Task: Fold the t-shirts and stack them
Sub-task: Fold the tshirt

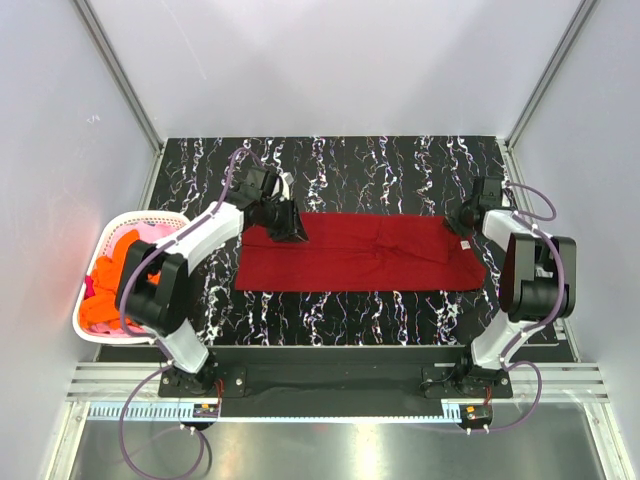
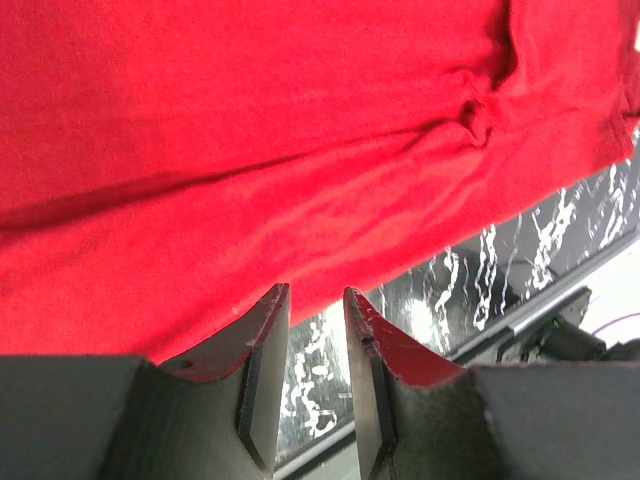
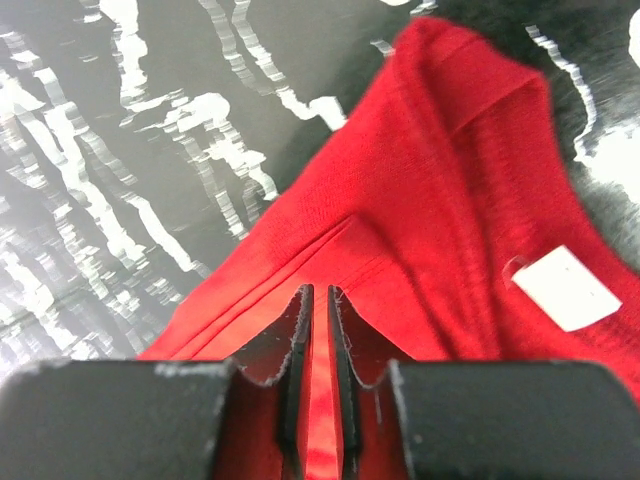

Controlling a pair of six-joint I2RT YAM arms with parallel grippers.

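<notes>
A dark red t-shirt (image 1: 360,252) lies folded into a long strip across the black marbled table (image 1: 400,165). My left gripper (image 1: 287,226) hovers over the strip's left part. In the left wrist view this gripper (image 2: 315,291) is open, with only table showing in the gap and the red cloth (image 2: 300,150) beyond the fingertips. My right gripper (image 1: 463,222) is at the far right corner. Its jaws (image 3: 320,290) stand a narrow slit apart with red cloth (image 3: 440,200) filling the slit. Orange (image 1: 108,272) and pink (image 1: 152,233) t-shirts fill the basket.
The white plastic basket (image 1: 88,290) hangs off the table's left edge, beside the left arm. A white label (image 3: 565,287) shows on the shirt near the right gripper. Grey walls close in the table on three sides.
</notes>
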